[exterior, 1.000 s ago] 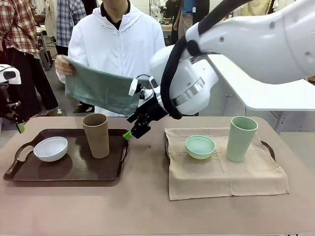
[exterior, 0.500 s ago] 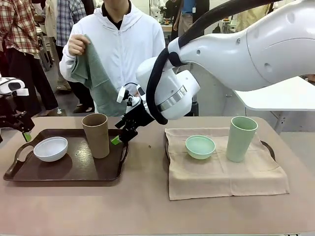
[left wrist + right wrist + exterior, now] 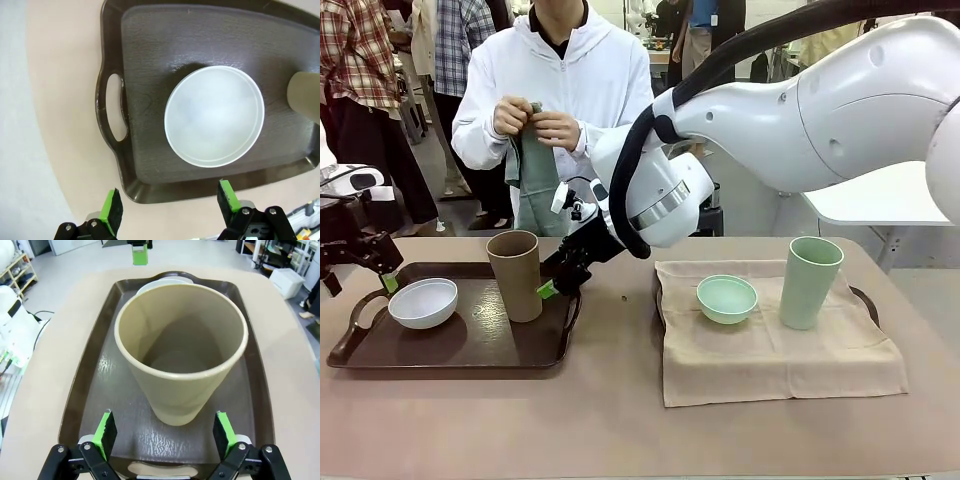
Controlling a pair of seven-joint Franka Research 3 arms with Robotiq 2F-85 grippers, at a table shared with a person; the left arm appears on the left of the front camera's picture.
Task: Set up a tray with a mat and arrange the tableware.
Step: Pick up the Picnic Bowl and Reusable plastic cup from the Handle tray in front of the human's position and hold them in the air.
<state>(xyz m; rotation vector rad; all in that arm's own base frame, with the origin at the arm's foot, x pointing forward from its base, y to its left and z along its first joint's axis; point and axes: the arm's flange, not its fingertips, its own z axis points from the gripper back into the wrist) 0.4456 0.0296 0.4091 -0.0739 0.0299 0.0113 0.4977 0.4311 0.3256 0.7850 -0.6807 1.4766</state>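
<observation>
Left tray (image 3: 450, 358): dark brown with handles, on the table (image 3: 620, 430) at the robot's left side.
Small white bowl (image 3: 423, 302): upright in the left half of that tray. The left wrist view looks straight down into its plain inside.
Tall tan-brown cup (image 3: 515, 275): upright in the tray's right half, just beside the bowl and apart from it. The right wrist view looks into its mouth, with the bowl's rim behind it.
Left gripper (image 3: 170, 202): jaws spread wide with nothing between them, above the tray's rim just outside the bowl. The front view places it at the tray's far left corner.
Right gripper (image 3: 164, 432): jaws spread wide, grasping nothing. Its own view frames the cup between the green pads, which are short of the cup wall. The front view places it low at the tray's right handle, just beside the cup.
Mat (image 3: 770, 350): beige cloth draped over a second tray (image 3: 866, 300) on the right. One handle sticks out past the cloth.
Small mint-green bowl (image 3: 727, 298): upright on the mat, left of centre.
Tall mint-green cup (image 3: 809, 280): upright on the mat, right of the mint bowl and apart from it.
Person's hands (image 3: 532, 125): at the far side, both gathering a green cloth (image 3: 532, 175) at chest height.
</observation>
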